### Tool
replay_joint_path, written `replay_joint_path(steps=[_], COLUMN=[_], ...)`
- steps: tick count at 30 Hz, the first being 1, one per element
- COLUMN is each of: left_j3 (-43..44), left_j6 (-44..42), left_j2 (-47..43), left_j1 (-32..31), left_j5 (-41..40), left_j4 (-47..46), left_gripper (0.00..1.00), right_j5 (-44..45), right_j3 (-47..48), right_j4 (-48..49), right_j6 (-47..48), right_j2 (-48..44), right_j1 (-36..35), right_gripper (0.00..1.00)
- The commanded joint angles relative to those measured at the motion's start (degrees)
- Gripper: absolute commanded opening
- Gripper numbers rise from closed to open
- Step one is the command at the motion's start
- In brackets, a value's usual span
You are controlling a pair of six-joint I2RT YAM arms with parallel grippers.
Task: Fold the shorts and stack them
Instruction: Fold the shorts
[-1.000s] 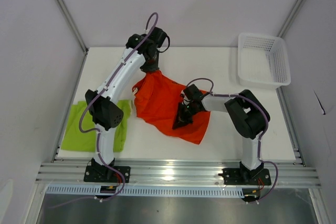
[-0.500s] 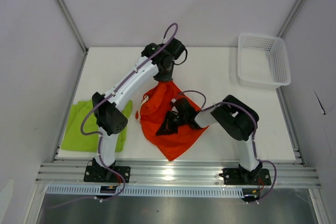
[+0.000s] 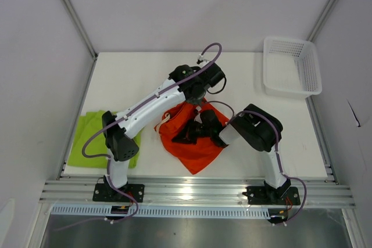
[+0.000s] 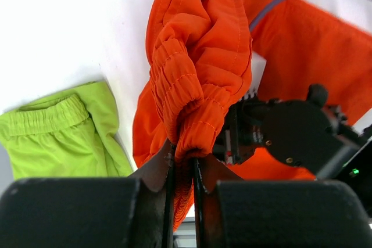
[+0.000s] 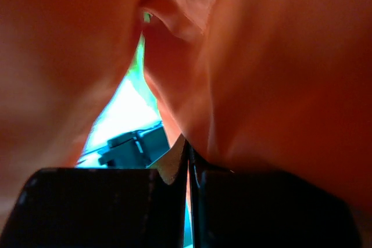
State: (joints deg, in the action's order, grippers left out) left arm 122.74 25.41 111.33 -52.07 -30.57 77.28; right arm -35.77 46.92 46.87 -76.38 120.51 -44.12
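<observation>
table, green shorts, basket, maybe orange shorts

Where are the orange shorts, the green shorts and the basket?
orange shorts (image 3: 195, 150): top view, on the lower part near the front corner.
green shorts (image 3: 87, 140): top view, on the left half.
basket (image 3: 290, 68): top view, on its mesh floor.

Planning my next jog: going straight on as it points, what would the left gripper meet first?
The orange shorts that the left gripper pinches, bunched just ahead; beyond them probably the table, depth unclear.
</observation>
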Motion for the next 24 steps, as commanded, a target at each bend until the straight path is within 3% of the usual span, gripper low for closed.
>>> replay_joint_path(steps=[1,17,24], left_j3=[-2.3,-1.4,1.6], left_j6=[-0.8,1.0,0.3], left_j2=[-2.7,-1.3,-1.6], left_j1=[-0.7,-4.1,-4.0], left_j5=[-4.5,-0.2,-0.3], left_j4=[6.7,6.7,6.9], left_gripper=[0.03,0.05,0.08], right_j5=[2.5,4.5,10.3], right_j3=[-3.0,3.1,1.3], right_j4=[-0.2,-8.2,-19.9], right_j6=[-7.3,-5.2,3.1], right_j2=[2.4,1.4,-11.6], right_j1=[1.1,1.6,2.4], right_gripper=[0.0,0.0,0.03])
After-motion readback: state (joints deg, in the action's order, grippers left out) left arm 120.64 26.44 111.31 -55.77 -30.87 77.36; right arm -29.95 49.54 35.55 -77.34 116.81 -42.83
